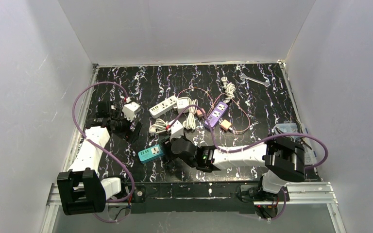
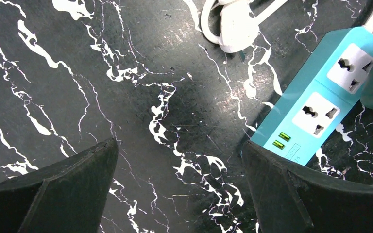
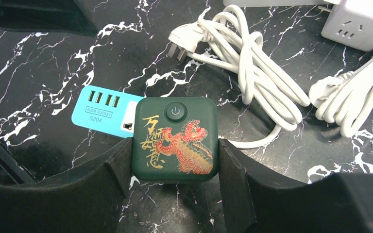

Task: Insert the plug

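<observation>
Right gripper (image 3: pixel 175 162), half-shut on the green dragon adapter (image 3: pixel 175 138), holds it over the teal power strip (image 3: pixel 99 114); left gripper (image 2: pixel 179 160) gapes empty nearby.

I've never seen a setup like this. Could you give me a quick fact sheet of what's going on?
Right end effector: closed on green cube plug, dragon print
Plug position: over teal power strip, away from its USB end; seated or not, unclear
Left end effector: open, empty, above table beside the strip
Nearby: white coiled cables, purple power strip, wrench
</observation>
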Robot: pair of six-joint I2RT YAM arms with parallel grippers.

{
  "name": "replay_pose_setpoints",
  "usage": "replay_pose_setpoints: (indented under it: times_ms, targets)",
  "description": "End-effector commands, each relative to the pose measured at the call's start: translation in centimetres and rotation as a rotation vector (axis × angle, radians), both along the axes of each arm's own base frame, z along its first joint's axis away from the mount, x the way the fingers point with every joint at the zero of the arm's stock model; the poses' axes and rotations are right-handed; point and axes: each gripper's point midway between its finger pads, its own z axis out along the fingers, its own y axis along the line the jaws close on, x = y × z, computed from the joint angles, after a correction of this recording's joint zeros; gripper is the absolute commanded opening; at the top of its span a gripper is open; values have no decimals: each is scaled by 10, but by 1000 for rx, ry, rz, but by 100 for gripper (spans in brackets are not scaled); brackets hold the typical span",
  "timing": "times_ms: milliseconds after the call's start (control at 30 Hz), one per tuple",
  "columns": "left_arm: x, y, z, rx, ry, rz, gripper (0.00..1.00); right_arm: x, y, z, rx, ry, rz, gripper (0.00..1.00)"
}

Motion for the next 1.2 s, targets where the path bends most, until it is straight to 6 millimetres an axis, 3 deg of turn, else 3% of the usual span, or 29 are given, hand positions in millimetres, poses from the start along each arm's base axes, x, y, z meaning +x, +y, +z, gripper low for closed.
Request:
replay_pose_setpoints:
  times_ms: [0, 300, 567, 867, 1167]
  targets:
    - [-8, 2, -5, 14, 25, -13, 98, 13, 9, 28, 82, -74, -69, 1]
    - [-9, 2, -6, 13, 41, -12, 98, 14, 19, 38, 96, -108, -65, 1]
    - [-9, 3, -9, 17, 49, -11, 98, 14, 36, 30, 90, -104, -43, 1]
    - [-10, 2, -10, 14, 46, -13, 98, 15, 28, 11, 34, -100, -58, 1]
    - [-8, 2, -9, 13, 43, -11, 98, 12, 23, 7, -21, -147, -58, 1]
